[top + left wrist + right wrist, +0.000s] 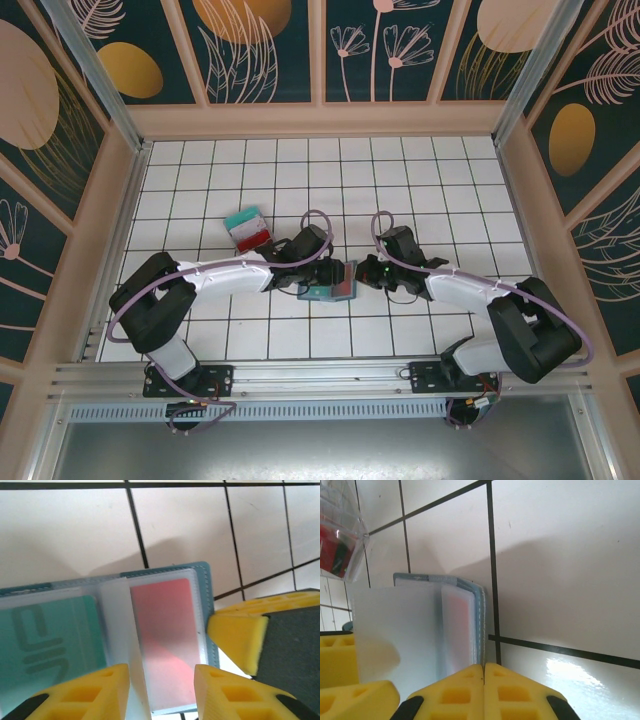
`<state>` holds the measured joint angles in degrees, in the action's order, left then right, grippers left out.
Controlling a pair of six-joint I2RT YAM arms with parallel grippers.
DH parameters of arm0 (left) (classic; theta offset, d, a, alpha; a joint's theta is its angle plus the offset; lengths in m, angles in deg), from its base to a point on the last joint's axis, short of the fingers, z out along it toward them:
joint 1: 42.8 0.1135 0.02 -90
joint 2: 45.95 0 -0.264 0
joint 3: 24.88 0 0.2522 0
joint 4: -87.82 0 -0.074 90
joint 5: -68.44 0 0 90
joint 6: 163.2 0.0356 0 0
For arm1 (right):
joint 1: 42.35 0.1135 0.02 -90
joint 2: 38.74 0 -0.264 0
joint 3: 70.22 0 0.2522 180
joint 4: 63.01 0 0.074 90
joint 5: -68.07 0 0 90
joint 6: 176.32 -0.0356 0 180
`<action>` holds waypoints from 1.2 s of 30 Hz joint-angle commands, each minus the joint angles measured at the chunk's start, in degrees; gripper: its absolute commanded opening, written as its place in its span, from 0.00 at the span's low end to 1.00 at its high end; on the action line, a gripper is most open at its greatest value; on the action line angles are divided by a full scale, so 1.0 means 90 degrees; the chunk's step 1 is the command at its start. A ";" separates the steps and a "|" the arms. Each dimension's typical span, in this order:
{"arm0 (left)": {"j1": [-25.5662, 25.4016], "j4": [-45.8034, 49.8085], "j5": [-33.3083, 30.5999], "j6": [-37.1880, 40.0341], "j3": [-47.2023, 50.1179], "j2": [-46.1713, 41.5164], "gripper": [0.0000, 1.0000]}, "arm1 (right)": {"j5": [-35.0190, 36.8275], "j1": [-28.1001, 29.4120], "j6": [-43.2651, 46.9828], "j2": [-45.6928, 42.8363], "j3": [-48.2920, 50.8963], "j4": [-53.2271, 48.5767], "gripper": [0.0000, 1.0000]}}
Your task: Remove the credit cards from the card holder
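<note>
The card holder (326, 291) lies open on the tiles between my two grippers. In the left wrist view its frosted pockets show a teal card (50, 640) on the left and a red card (167, 645) on the right. My left gripper (162, 672) is open, its yellow fingers straddling the red card's pocket from above. My right gripper (484, 667) is shut, and the card holder's stitched right edge (481, 625) runs into the seam between its fingers. That right gripper's fingertip (235, 635) meets the holder's edge in the left wrist view.
A separate red and teal stack of cards (247, 230) sits on the tiles behind and to the left of the holder; it appears inside a clear case (342, 545). Patterned walls (320, 50) enclose the white tiled floor.
</note>
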<state>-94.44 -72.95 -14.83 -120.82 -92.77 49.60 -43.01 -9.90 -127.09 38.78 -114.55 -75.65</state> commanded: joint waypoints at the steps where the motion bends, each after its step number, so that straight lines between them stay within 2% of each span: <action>1: 0.0019 0.0317 -0.0534 -0.0056 -0.0010 -0.0272 0.38 | -0.0213 0.0027 0.0063 -0.0089 -0.0030 0.0106 0.00; 12: 0.0301 0.0909 -0.1183 -0.0370 0.0492 -0.0458 0.37 | -0.0637 0.0168 -0.0091 -0.0249 -0.0595 0.0162 0.00; 22: 0.0321 0.1335 -0.1613 -0.0367 0.0412 -0.0793 0.39 | -0.0574 0.0202 -0.0229 -0.0250 -0.0432 0.0225 0.00; 28: 0.0319 0.0303 -0.0853 -0.0277 0.0703 -0.1033 0.28 | -0.0475 0.0309 -0.0314 -0.0098 -0.0812 0.0100 0.00; 30: 0.0324 0.0217 -0.0746 -0.0266 0.0750 -0.0883 0.14 | -0.0480 0.0366 -0.0329 0.0039 -0.0916 0.0124 0.00; 31: 0.0324 0.0245 -0.0742 -0.0266 0.0759 -0.0785 0.11 | -0.0510 0.0393 -0.0340 0.0109 -0.0979 0.0154 0.00; 36: 0.0316 0.0243 -0.0739 -0.0361 0.0847 -0.0626 0.12 | -0.0560 0.0490 -0.0361 0.0411 -0.1115 0.0270 0.00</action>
<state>-91.75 -69.65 -22.40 -123.66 -86.28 43.33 -47.36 -6.19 -129.74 41.05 -122.77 -74.77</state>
